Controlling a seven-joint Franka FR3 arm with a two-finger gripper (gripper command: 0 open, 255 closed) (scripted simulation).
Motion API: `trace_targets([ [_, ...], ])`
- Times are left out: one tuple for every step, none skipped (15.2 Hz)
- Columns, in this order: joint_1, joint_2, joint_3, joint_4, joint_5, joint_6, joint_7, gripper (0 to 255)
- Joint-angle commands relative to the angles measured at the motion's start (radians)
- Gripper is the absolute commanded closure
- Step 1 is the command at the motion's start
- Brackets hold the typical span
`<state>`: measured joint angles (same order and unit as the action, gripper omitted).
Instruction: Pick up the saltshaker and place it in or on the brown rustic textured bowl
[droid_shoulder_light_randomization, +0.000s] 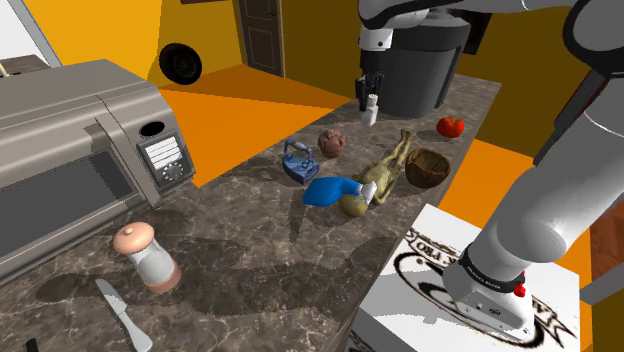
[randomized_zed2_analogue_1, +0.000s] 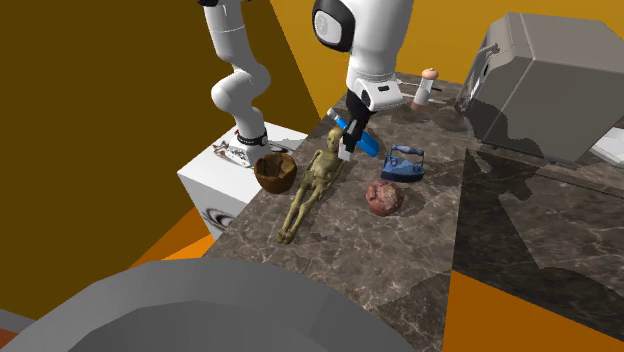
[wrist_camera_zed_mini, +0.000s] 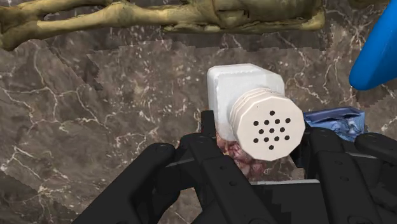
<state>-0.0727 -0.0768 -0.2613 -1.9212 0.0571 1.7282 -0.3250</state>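
Stretching across the shoulder view is a dark marbled counter (droid_shoulder_light_randomization: 250, 245), and on it, at that view's left, stands a grey microwave (droid_shoulder_light_randomization: 60, 160) with its door closed. The white arm (droid_shoulder_light_randomization: 560, 190) rises from a white stand (droid_shoulder_light_randomization: 420, 290) printed with a black emblem at the lower right and reaches over to the far end of the counter, where a big grey pot (droid_shoulder_light_randomization: 420, 70) sits. An olive-coloured skeleton-like figure (droid_shoulder_light_randomization: 388, 165) lies stretched along the middle of the counter. The brown bowl (droid_shoulder_light_randomization: 427, 167) rests near it on the side toward the stand, upright, with nothing visible inside. A bright blue object (droid_shoulder_light_randomization: 330, 190) lies by the figure's nearer end, a small blue iron (droid_shoulder_light_randomization: 297, 160) stands to the shoulder view's left of the figure, and a reddish-brown ball (droid_shoulder_light_randomization: 331, 143) lies just past the iron. A tomato (droid_shoulder_light_randomization: 450, 126) rests beyond the bowl, a pink-topped shaker (droid_shoulder_light_randomization: 148, 255) stands in front of the microwave, and a pale knife (droid_shoulder_light_randomization: 122, 312) lies at the near edge. The white saltshaker (wrist_camera_zed_mini: 254, 114) is off the counter, clasped by its body between the black fingers of the gripper (wrist_camera_zed_mini: 261, 143). Its perforated cap faces the wrist camera, with the ball and the iron directly below it and the bowl well apart.
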Motion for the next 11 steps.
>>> trace_targets([
  [-0.01, -0.069, -0.007, -0.073, -0.021, 0.005, -0.01, 255],
  [-0.016, -0.104, -0.012, -0.106, -0.032, 0.005, -0.017, 255],
  [-0.023, -0.138, -0.017, -0.138, -0.043, 0.004, -0.024, 255],
  [-0.03, -0.171, -0.022, -0.169, -0.054, 0.002, -0.031, 255],
  [-0.038, -0.205, -0.026, -0.198, -0.066, -0.001, -0.038, 255],
  [-0.047, -0.238, -0.032, -0.226, -0.078, -0.006, -0.045, 255],
  [-0.056, -0.271, -0.037, -0.253, -0.09, -0.011, -0.053, 255],
  [-0.065, -0.303, -0.042, -0.279, -0.102, -0.017, -0.061, 255],
  [-0.075, -0.336, -0.048, -0.304, -0.115, -0.024, -0.07, 255],
  [-0.086, -0.368, -0.054, -0.327, -0.128, -0.032, -0.079, 255],
  [-0.096, -0.4, -0.06, -0.35, -0.141, -0.04, -0.089, 255],
])
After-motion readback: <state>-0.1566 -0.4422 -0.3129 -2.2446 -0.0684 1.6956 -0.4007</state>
